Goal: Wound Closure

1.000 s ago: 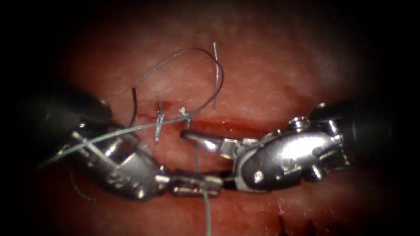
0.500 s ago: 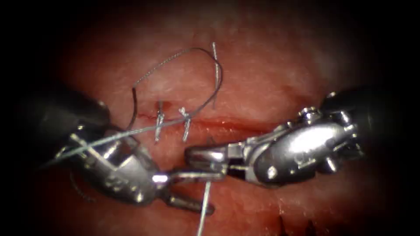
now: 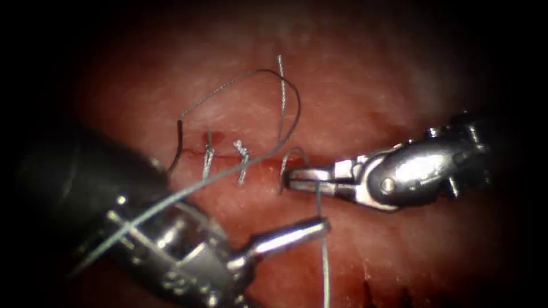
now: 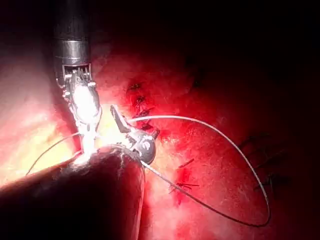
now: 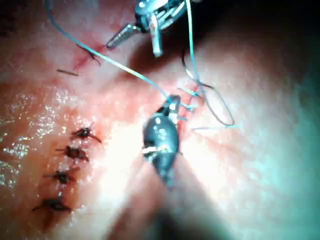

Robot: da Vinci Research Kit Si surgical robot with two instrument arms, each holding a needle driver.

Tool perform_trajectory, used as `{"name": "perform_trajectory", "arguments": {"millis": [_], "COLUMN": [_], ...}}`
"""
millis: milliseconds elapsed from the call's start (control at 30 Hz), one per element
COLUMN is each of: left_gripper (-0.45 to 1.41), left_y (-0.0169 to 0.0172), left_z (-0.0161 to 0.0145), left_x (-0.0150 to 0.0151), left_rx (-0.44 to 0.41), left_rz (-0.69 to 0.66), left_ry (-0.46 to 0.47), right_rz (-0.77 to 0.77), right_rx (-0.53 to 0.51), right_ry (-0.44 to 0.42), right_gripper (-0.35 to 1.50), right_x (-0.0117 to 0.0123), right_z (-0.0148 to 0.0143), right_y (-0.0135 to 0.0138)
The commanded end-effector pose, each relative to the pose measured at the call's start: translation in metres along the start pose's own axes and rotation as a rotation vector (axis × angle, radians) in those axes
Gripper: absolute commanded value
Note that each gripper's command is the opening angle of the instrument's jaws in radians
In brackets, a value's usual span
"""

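Left tool (image 3: 308, 231): nearest, coming in from the left, sloping down to the right. The right wrist view (image 5: 135, 45) shows its jaws spread apart with nothing between them.
Thread (image 3: 324, 268): one strand hangs straight down past the left tool's tip, touching or just beside it. A second strand runs slantwise over the left tool's body up to the cut.
Right tool (image 3: 294, 177): it enters from the right with its jaws clenched at the cut's edge, just right of the stitches. The hanging strand starts at these jaws, so they seem to grip the thread.
Arc (image 3: 288, 157): a thin dark curve stands at the right tool's tip, over the cut. I cannot tell whether it is the needle or a turn of thread, nor whether it enters the tissue.
Needle: I cannot place it surely, other than perhaps as that arc.
Cut (image 3: 260, 165): it runs crosswise on the tissue (image 3: 371, 85).
Stitches (image 3: 208, 157): two cross the cut's left stretch.
Loop (image 3: 228, 82): farthest, slack thread curls over the tissue beyond the cut.
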Motion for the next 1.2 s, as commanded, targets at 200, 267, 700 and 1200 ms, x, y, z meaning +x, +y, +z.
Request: {"name": "perform_trajectory", "arguments": {"millis": [200,267,700,1200], "left_gripper": [0.69,0.66,0.73,0.49], "left_y": [0.0009,0.0012,0.0022,0.0031], "left_z": [0.0001,0.0004,0.0035,0.0067], "left_x": [-0.0027,-0.0034,-0.002,-0.0019], "left_rx": [0.035,0.04,0.118,0.184], "left_rz": [0.026,0.036,0.135,0.178], "left_ry": [-0.042,-0.053,-0.074,-0.091], "right_rz": [0.227,0.275,0.419,0.477], "right_rx": [-0.02,-0.023,-0.031,-0.027], "right_ry": [0.008,0.008,-0.059,-0.08], "right_gripper": [-0.35,-0.35,-0.35,-0.35], "right_x": [-0.0023,-0.0025,-0.0057,-0.0058], "right_z": [-0.0001,-0.0002,0.003,0.0033], "right_y": [0.0012,0.0017,0.0042,0.0041]}}
